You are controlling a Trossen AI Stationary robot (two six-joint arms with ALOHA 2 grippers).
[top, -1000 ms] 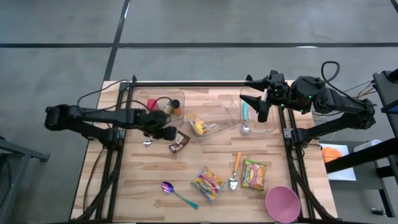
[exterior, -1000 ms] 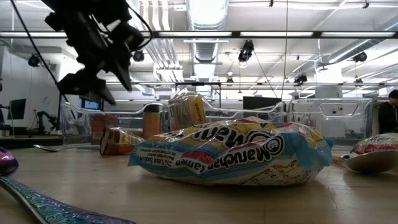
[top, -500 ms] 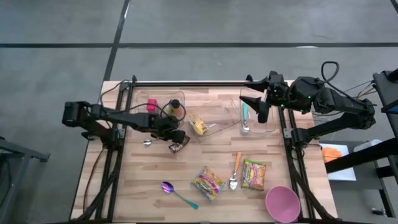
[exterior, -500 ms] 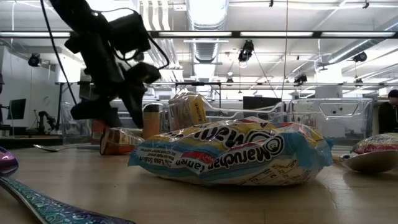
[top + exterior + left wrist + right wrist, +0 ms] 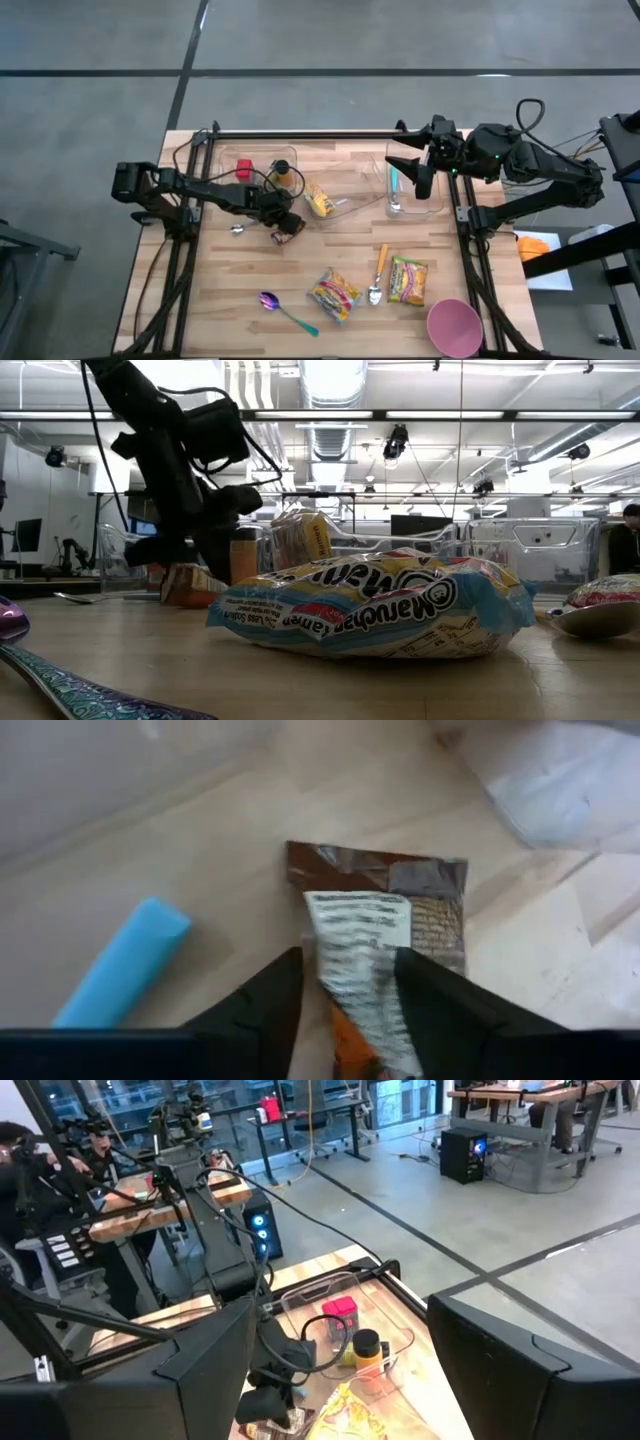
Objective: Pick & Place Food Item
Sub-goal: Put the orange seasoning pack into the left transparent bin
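Nearest the front edge of the table (image 5: pixel 250 335): pink bowl (image 5: pixel 454 327), purple spoon (image 5: pixel 272 301), two ramen packs (image 5: pixel 335 293) w/ another spoon (image 5: pixel 377 277) btwn them. Mid-table, the left gripper (image 5: pixel 288 225) is down on the brown snack packet (image 5: pixel 385 935), fingers (image 5: pixel 262 1010) partly closed, one on each side of it; packet's flat on the wood just in front of the clear bins (image 5: pixel 262 160). Farther back, right gripper (image 5: pixel 412 172) hangs over the right bin (image 5: pixel 440 200), jaws wide apart, nothing in them.

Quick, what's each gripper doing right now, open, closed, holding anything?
Left gripper: fingers either side of the brown snack packet on the table; grip cannot be told.
Right gripper: open, empty, above the clear bin.
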